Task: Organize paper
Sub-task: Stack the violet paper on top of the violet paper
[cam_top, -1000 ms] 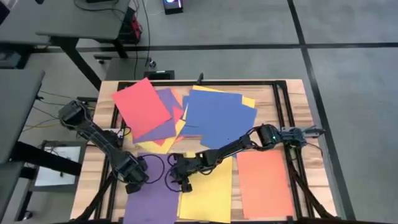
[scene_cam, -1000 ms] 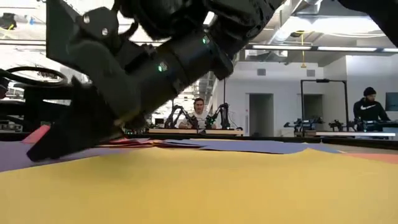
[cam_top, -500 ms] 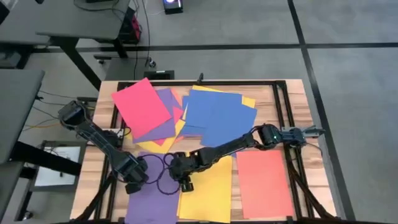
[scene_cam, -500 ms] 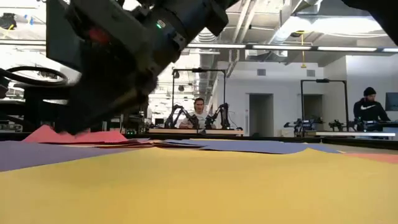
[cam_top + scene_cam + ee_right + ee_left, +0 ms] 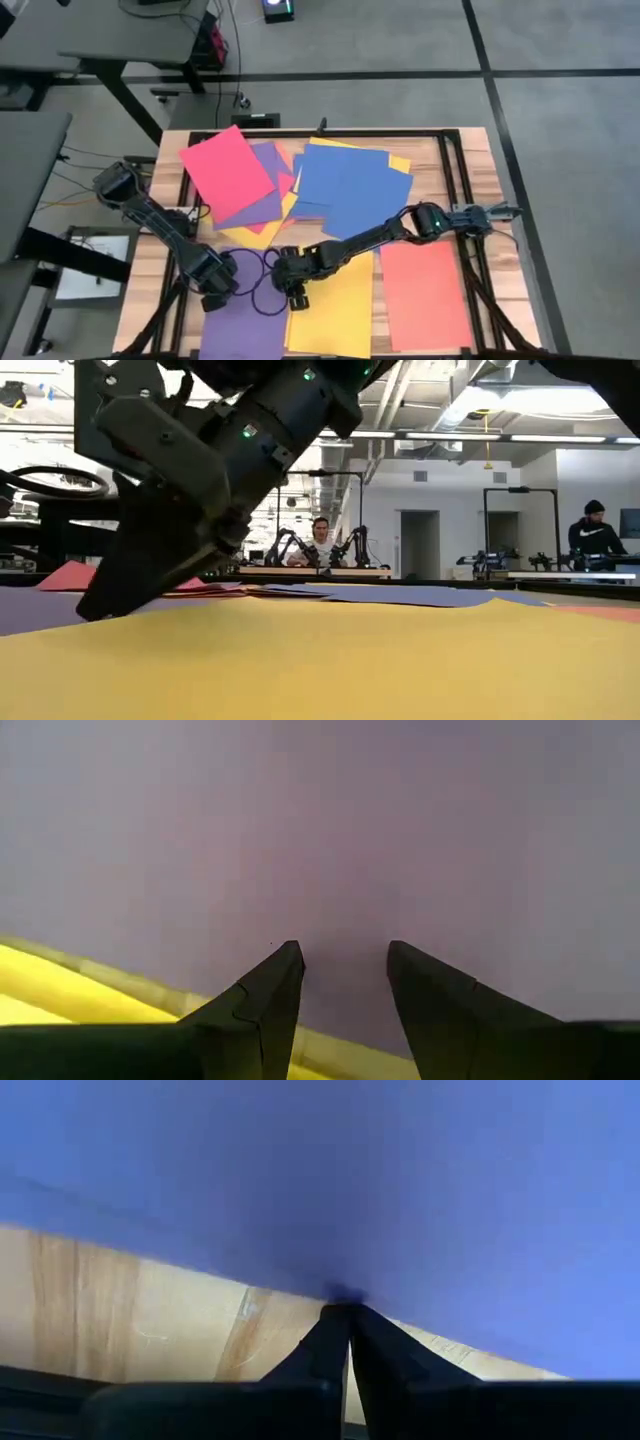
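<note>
From above, my desk [image 5: 460, 165] shows the job half sorted: a loose heap of red, purple, yellow and blue paper [image 5: 300, 180] at the far side, and 3 single sheets laid out on the near side. The yellow sheet [image 5: 340, 310] lies in the middle, the purple sheet [image 5: 240, 325] beside it and the orange sheet [image 5: 425, 295] on its other side. My left hand [image 5: 213, 296] sits at the purple sheet's edge; my right hand [image 5: 296, 293] is at the seam where purple meets yellow.

At desk level, my right hand [image 5: 125, 585] angles down to the yellow sheet's left edge, probably to square it.

My left wrist camera shows my left hand [image 5: 345, 1320] clenched on the purple sheet's edge, pinning it.

My right wrist camera shows my right hand [image 5: 345, 965] released, fingers spread over purple.
</note>
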Controlling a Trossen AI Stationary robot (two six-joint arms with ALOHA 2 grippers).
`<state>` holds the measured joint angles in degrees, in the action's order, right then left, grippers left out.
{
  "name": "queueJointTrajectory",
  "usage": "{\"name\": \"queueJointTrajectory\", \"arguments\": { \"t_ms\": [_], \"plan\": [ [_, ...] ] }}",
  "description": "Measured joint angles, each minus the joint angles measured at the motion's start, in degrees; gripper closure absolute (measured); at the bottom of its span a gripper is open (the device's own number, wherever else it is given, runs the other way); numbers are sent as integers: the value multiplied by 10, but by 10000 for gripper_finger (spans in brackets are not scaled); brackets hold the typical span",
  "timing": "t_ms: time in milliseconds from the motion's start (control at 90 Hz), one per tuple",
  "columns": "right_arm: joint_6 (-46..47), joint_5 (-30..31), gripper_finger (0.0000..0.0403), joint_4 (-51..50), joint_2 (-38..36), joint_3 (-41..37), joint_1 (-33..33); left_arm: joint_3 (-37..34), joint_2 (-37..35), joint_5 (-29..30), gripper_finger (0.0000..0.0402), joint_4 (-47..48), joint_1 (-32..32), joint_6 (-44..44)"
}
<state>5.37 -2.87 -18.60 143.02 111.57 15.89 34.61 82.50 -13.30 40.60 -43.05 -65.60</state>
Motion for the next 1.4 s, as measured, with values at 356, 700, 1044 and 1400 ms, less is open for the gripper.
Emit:
{"name": "queueJointTrajectory", "arguments": {
  "t_ms": [356,700,1044,1400],
  "plan": [
    [-25,-5,257,0,-6,-1,-7,2,0,1,402,1,0,0],
    [-25,-3,257,-17,-8,0,-15,75,-11,81,401,152,1,-10],
    [-72,0,257,-157,-4,97,-16,160,-65,154,401,187,0,-32],
    [-99,-1,257,-250,-32,118,-47,176,-42,217,401,14,-68,-85]
  ]
}}
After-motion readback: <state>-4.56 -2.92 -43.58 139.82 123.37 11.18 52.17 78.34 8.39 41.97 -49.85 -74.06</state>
